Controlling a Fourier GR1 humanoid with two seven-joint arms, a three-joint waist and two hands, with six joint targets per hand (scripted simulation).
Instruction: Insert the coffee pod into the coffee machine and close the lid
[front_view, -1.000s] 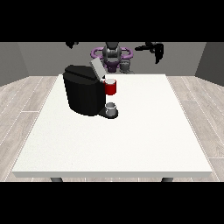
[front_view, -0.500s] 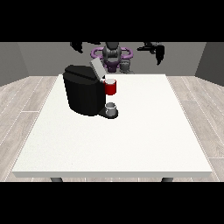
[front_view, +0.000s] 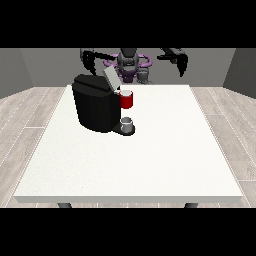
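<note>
The black coffee machine (front_view: 95, 107) stands on the left half of the white table (front_view: 165, 150). Its grey lid (front_view: 110, 77) is tilted up and open. At its front sits a red pod holder (front_view: 127, 101) with a pale top; I cannot tell whether that pale top is the pod. I see no loose pod on the table. The hand at the view's left (front_view: 89, 59) hangs in the air behind the machine, fingers pointing down, holding nothing. The hand at the view's right (front_view: 181, 63) hangs high at the far right, also holding nothing.
A small grey cup (front_view: 127, 124) stands on the machine's base under the red holder. The robot's torso (front_view: 129, 65) is behind the table's far edge. White tabletop stretches to the right of and in front of the machine.
Both hands have sunk a little lower. The machine, lid and cup have not moved.
</note>
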